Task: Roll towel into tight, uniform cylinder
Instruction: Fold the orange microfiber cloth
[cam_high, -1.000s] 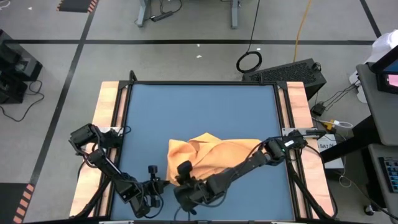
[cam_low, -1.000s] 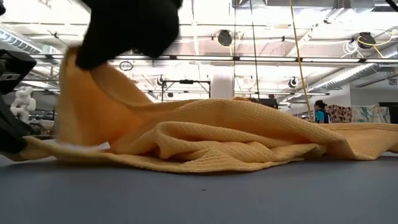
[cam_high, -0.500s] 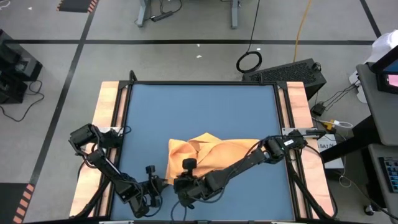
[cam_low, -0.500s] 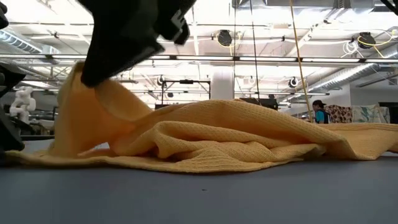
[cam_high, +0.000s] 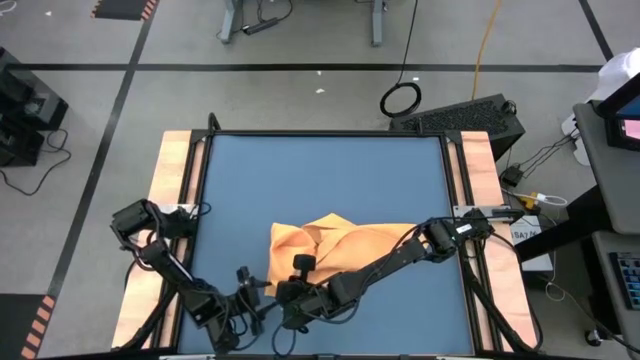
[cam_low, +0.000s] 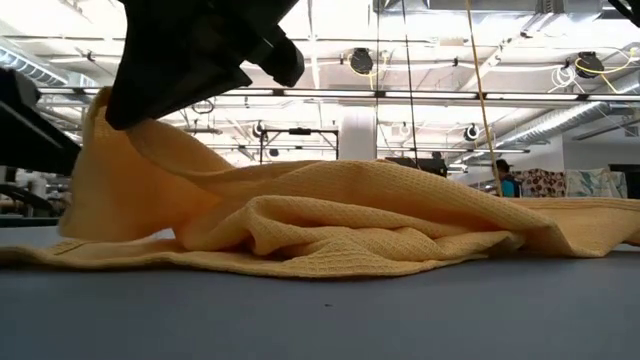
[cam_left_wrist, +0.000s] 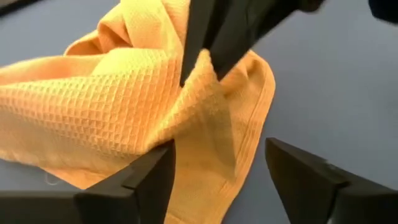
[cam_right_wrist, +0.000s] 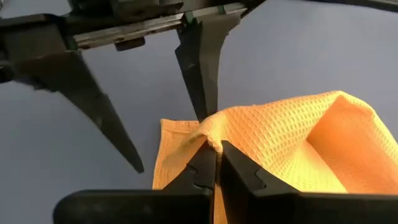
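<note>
The orange-yellow towel (cam_high: 345, 245) lies crumpled on the blue table (cam_high: 320, 170), near its front edge, spread flat at its near-left corner (cam_left_wrist: 249, 143). My right gripper (cam_high: 287, 296) reaches across from the right and is shut on a raised peak of the cloth (cam_low: 105, 115) at the towel's near-left part. My left gripper (cam_high: 262, 300) stands open just left of it, its two fingers (cam_left_wrist: 155, 174) on either side of that flat corner. In the right wrist view the left gripper's fingers (cam_right_wrist: 199, 68) stand spread beyond the peak. My right gripper pinches a raised fold of the towel (cam_right_wrist: 214, 138) between its two fingers, near the near-left corner. The fingers slant down from the table's right. The cloth rises to a peak at the fingers and falls away slack to the table on all sides. My left gripper has one fingertip (cam_right_wrist: 202, 112) right beside that peak; I cannot tell whether it touches.
Pale wooden strips (cam_high: 175, 180) border the blue surface on both sides. The far half of the table (cam_high: 320, 160) holds nothing. Both arms crowd together by the front edge. A person (cam_low: 510, 178) stands far off in the room.
My left gripper has opened wide, and the towel's near-left edge now lies flat on the table. My right gripper has stayed shut on the raised fold and rolled about its own line, and the peak of cloth has leaned a little toward the table's left.
</note>
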